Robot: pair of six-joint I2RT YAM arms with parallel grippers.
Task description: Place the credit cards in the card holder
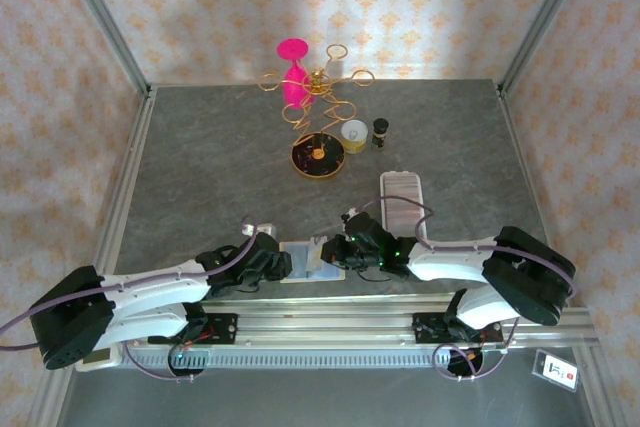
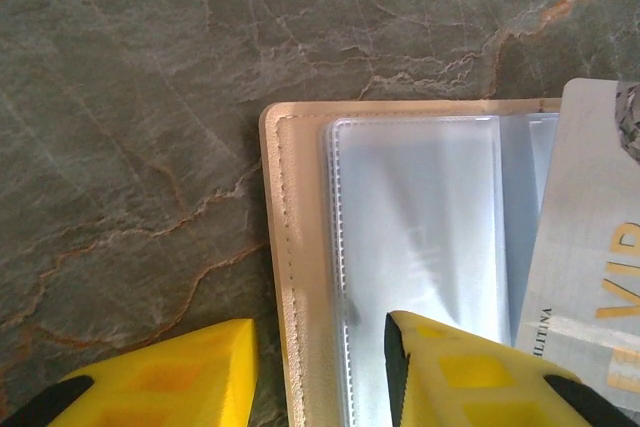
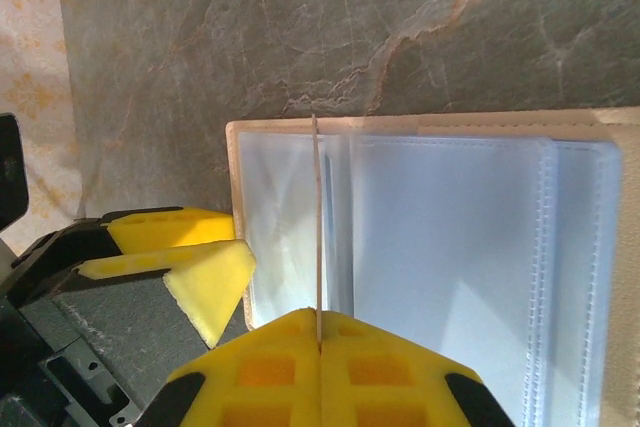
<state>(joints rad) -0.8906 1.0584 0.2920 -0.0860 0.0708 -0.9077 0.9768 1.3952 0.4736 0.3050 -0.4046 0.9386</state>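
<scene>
At the near counter (image 1: pixel 200 167) edge: card holder (image 1: pixel 305 259) lying open, cream-beige, clear sleeves up.
Credit card (image 3: pixel 316 207): silver-grey, over the sleeves, clamped in the right tool (image 3: pixel 318 339).
Left tool (image 2: pixel 320 347): fingers apart, straddling the holder's stitched edge.
Behind: white ridged tray (image 1: pixel 402 197), gold wire stand (image 1: pixel 318 117).
Writing: gold "VI", cut off.

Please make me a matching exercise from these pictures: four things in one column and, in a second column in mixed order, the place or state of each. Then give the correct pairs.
Things
1. holder
2. card
3. tray
4. pink glass

Place or state
a. at the back, beside the gold stand
b. pinched on edge in the right fingers
c. lying open, clear sleeves showing
d. right of the holder, farther back

Pairs: 1-c, 2-b, 3-d, 4-a
</scene>
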